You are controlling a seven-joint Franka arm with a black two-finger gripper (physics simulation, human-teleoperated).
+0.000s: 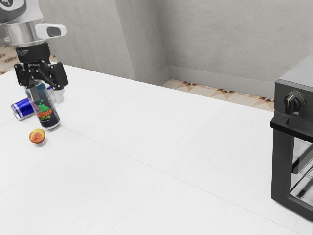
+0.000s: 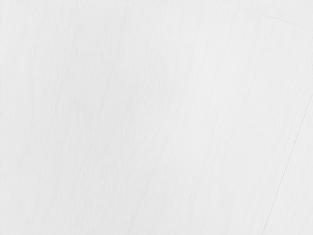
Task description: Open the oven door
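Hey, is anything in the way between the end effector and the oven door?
Nothing visible stands between the can and the oven door. In the exterior view, the can and a pale thing appear just below the end effector, so they might be brushed.

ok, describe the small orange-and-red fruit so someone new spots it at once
On the white table, at the exterior view's left, stands a tall dark can with green and orange print. Nearer the camera is the small orange-and-red fruit. Unlike that can and the blue-and-silver can lying beside it, the fruit is squat and rounded.
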